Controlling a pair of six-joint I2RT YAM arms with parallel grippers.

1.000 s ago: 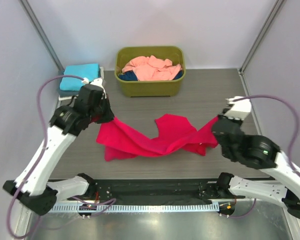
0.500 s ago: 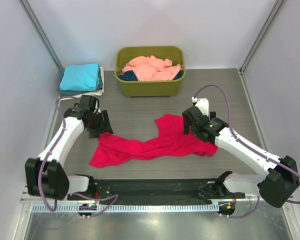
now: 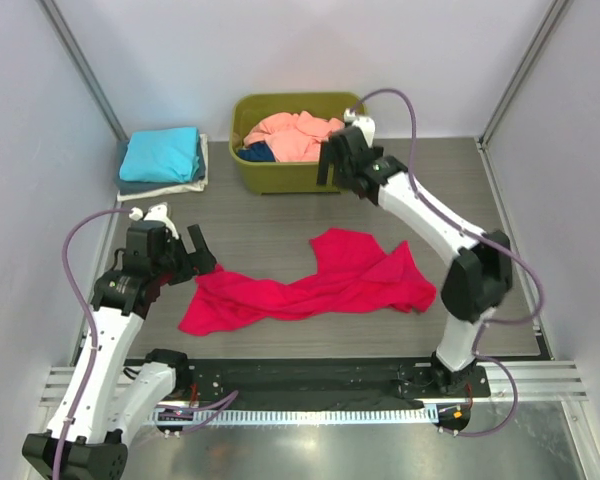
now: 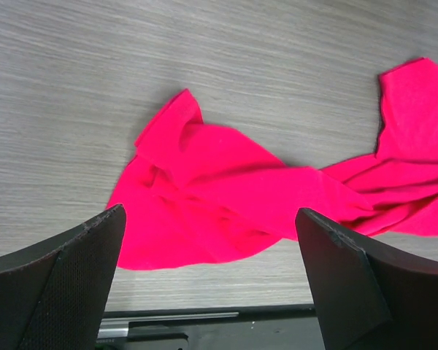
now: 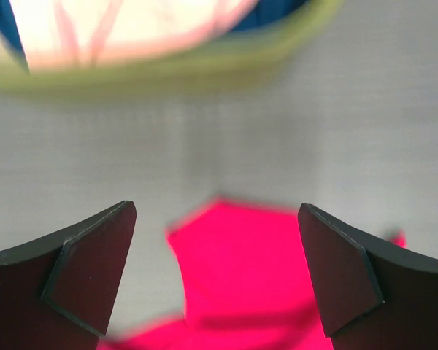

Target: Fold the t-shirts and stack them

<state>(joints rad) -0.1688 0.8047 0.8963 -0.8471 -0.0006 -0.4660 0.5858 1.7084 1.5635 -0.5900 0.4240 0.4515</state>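
A crimson-pink t-shirt [image 3: 310, 285] lies crumpled and stretched sideways on the table, held by neither gripper. My left gripper [image 3: 198, 258] hangs open just off its left end; the left wrist view shows the cloth [image 4: 233, 197] spread beyond the wide-apart fingers [image 4: 58, 292]. My right gripper [image 3: 338, 178] is open, raised by the front right of the tub, and nothing sits between its fingers [image 5: 343, 270]. Below it, blurred, lies the crimson cloth [image 5: 255, 277]. A folded stack with a turquoise t-shirt [image 3: 160, 155] on top rests at the back left.
An olive-green tub [image 3: 298, 172] stands at the back centre with a salmon-pink t-shirt [image 3: 298, 135] and a dark blue one [image 3: 257, 152] inside. Its rim [image 5: 168, 69] crosses the top of the right wrist view. Grey walls close in the left, right and back.
Both grippers opened and let go of the crimson t-shirt, which dropped flat onto the table. The left arm drew back to the left; the right arm swung up towards the tub.
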